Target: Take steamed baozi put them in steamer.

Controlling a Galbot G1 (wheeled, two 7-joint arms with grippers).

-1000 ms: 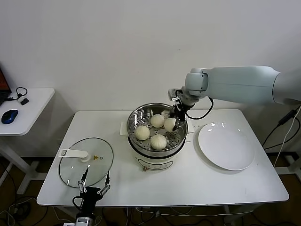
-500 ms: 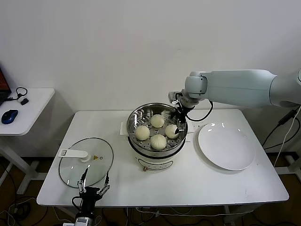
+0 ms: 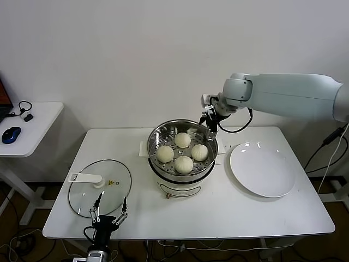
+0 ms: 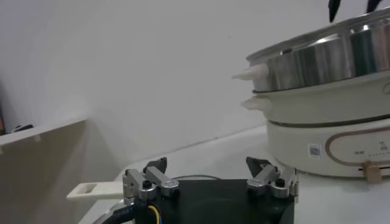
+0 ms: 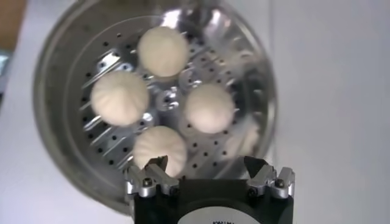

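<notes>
The right gripper (image 3: 210, 118) is seen just above the far right rim of the steamer (image 3: 163, 173), right of centre in the head view, with its jaws spread wide and nothing held between them. In the right wrist view the two fingertips (image 5: 146, 180) stand apart, and the perforated tray is looked down on between them. All four steamed baozi (image 3: 183, 164) are found inside the steamer, clustered on the tray, close together, each resting pleats-up. The white plate (image 3: 263, 169), at the right of the table, is bare, so the loading is judged complete and the step in hand is a clean withdrawal. A straight lift clear of the rim is called for before any sideways travel, so that the shiny wall is not clipped and the nearest bun is not nudged. The left gripper (image 3: 107, 220) is parked at the table's near edge, lower left, jaws open, beside the glass lid (image 3: 101, 186).
</notes>
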